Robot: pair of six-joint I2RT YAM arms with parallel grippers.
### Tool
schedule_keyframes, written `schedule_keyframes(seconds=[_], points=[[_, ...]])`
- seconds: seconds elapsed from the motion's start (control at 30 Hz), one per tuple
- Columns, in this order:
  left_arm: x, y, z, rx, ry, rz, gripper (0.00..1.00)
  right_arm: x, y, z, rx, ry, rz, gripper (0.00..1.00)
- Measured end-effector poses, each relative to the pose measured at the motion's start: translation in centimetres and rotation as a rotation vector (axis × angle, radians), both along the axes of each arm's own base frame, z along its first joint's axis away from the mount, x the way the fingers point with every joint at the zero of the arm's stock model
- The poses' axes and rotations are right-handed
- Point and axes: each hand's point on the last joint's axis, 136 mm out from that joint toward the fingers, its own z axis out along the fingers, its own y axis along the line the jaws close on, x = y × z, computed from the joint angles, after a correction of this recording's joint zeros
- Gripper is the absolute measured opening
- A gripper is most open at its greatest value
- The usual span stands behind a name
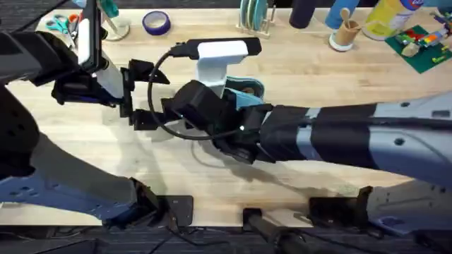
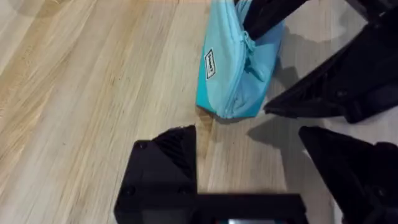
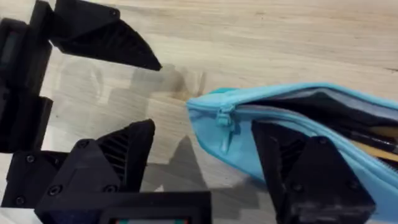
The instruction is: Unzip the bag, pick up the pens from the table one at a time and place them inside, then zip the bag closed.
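Pale wooden plank table (image 2: 93, 74) runs under my left claw (image 2: 245, 134), which gapes wide and holds nothing, just short of the light blue fabric pencil pouch (image 2: 227, 68) ahead of its tips. The pouch is unzipped with slim pens (image 3: 373, 142) showing in its mouth, so I judge only the zipping is left. Its zipper pull (image 3: 224, 119) sits between the spread fingers of my right claw (image 3: 204, 127), which grips nothing. A purple tape roll (image 1: 156, 22) far beyond blocks nothing, but my claws crowd each other.
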Motion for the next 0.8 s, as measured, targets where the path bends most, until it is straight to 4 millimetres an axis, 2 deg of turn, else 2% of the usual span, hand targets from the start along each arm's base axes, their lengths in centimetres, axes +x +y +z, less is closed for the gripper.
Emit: schedule_keyframes(seconds=[0.33, 0.4, 0.47, 0.5, 0.63, 0.7, 0.8], points=[[0.0, 0.0, 0.0, 0.0, 0.0, 0.0, 0.995, 1.3, -0.6, -0.3, -0.003, -0.014, -0.031, 0.762], [0.0, 0.0, 0.0, 0.0, 0.0, 0.0, 0.994, 1.4, -0.7, -1.0, -0.022, -0.013, -0.038, 0.678], [0.0, 0.0, 0.0, 0.0, 0.0, 0.0, 0.994, 1.5, -0.9, -1.6, -0.041, -0.012, -0.043, 0.531], [0.0, 0.0, 0.0, 0.0, 0.0, 0.0, 0.993, 1.5, -0.9, -1.7, -0.044, -0.012, -0.045, 0.424], [0.0, 0.0, 0.0, 0.0, 0.0, 0.0, 0.994, 1.7, -1.0, -1.6, -0.048, -0.019, -0.049, 0.153], [0.0, 0.0, 0.0, 0.0, 0.0, 0.0, 0.994, 1.8, -1.1, -1.6, -0.052, -0.026, -0.059, 0.055], [0.0, 0.0, 0.0, 0.0, 0.0, 0.0, 0.995, 1.8, -1.2, -1.5, -0.055, -0.031, -0.064, 0.039]])
